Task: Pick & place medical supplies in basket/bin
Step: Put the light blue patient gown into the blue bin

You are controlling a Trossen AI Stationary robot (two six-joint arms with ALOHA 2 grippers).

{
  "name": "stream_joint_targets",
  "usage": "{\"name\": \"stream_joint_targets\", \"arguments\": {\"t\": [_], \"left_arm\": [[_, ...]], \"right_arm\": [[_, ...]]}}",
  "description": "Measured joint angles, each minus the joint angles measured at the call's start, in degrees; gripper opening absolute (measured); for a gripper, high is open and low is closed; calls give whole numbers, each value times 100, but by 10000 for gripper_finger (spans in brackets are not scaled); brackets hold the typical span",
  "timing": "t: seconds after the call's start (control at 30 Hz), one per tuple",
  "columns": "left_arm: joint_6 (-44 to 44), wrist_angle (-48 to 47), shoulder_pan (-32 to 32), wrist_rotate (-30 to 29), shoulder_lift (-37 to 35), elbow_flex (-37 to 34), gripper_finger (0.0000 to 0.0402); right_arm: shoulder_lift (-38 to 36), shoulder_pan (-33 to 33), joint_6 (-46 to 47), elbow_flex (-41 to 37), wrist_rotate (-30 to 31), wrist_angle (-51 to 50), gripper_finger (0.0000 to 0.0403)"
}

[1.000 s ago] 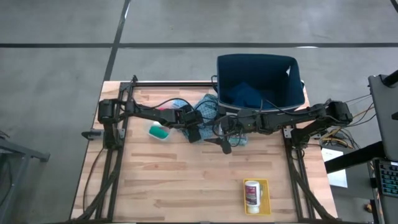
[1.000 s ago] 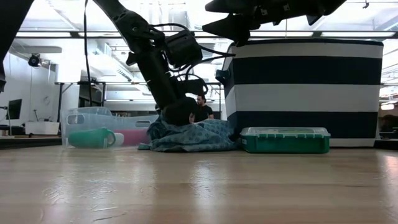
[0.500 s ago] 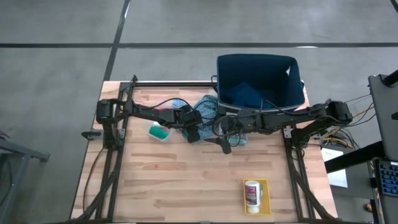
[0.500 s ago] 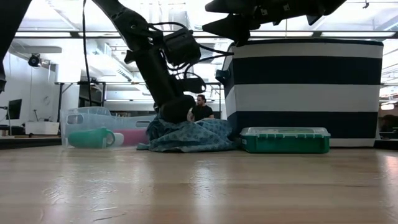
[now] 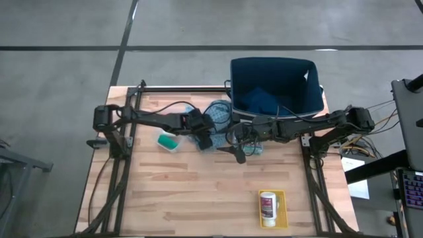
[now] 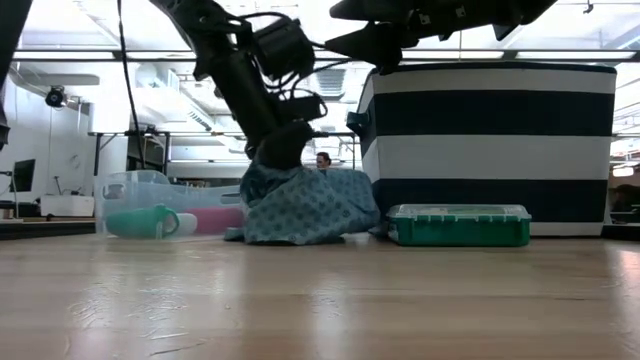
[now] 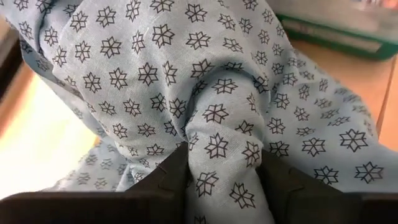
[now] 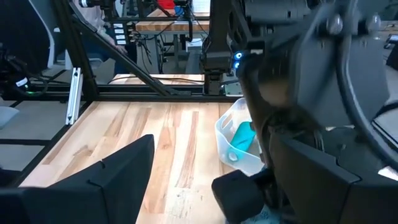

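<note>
Cloth (image 6: 308, 205) lifted by left hand (image 7: 221, 180)

No words, brands or numbers can be read in any view. The white pill bottle (image 5: 268, 204), lower right of the high view, carries a label with a red patch, too small to make out. The light-blue patterned cloth (image 7: 211, 106) bears only repeated dark star-shaped motifs, no lettering.
</note>
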Motion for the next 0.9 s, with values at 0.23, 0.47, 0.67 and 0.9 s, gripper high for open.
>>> {"name": "stream_joint_targets", "arguments": {"t": [0.23, 0.47, 0.67, 0.9], "left_arm": [[20, -12, 0, -241, -363, 12, 123], [24, -115, 31, -710, -792, 16, 123], [21, -245, 62, -1049, -1255, 23, 123], [-4, -257, 70, -1135, -1741, 25, 124]], "right_arm": [[0, 0, -2, 0, 0, -2, 316], [0, 2, -17, 0, 0, 0, 306], [0, 1, 4, 0, 0, 2, 301], [0, 2, -3, 0, 0, 0, 311]]}}
